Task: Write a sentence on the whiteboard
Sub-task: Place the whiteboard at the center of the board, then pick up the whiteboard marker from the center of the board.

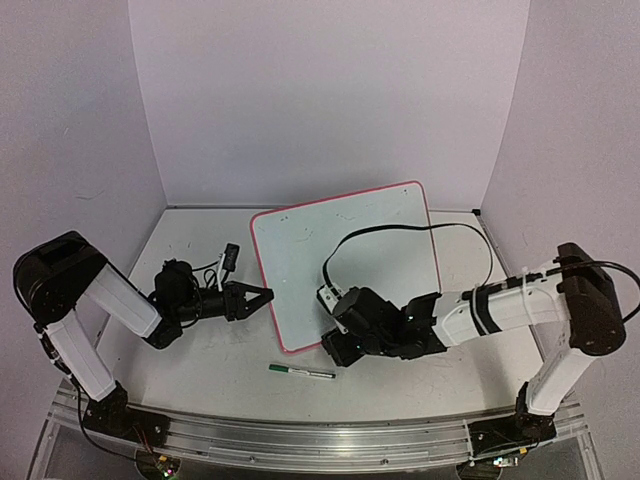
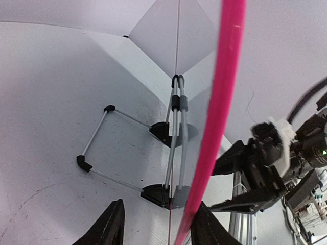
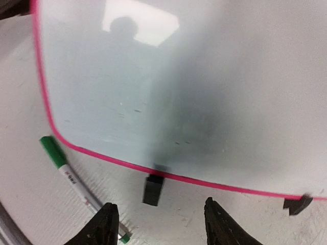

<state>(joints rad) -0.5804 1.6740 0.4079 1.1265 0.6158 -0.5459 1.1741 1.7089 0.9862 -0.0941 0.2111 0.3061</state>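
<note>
Black fingers of my left gripper (image 2: 159,217) stand apart at the left edge of the small, glossy rectangular whiteboard (image 1: 350,260) with its rounded pink-red frame. That frame runs down between the two fingers, close against one of them; I cannot tell whether it touches. My right gripper (image 3: 159,212) is also spread wide, with nothing between its fingers. It hangs low over the table just in front of the whiteboard's lower edge.

The white table (image 1: 200,360) carries everything. The whiteboard stands on it at the middle, leaning back, its lower edge down on the table. Its face shows a few faint grey marks. A thin black cable (image 1: 400,228) from my right arm loops across the whiteboard's upper part. Behind the whiteboard a grey wire easel with black plastic joints (image 2: 171,153) props it up.

A slim white marker with a green cap (image 1: 302,372) lies flat on the table, in front of the whiteboard's lower left corner and apart from it. One small black clip foot (image 3: 152,189) grips the whiteboard's lower edge just ahead of my right fingers, and a second black clip foot (image 3: 297,204) sits farther along the same edge.
</note>
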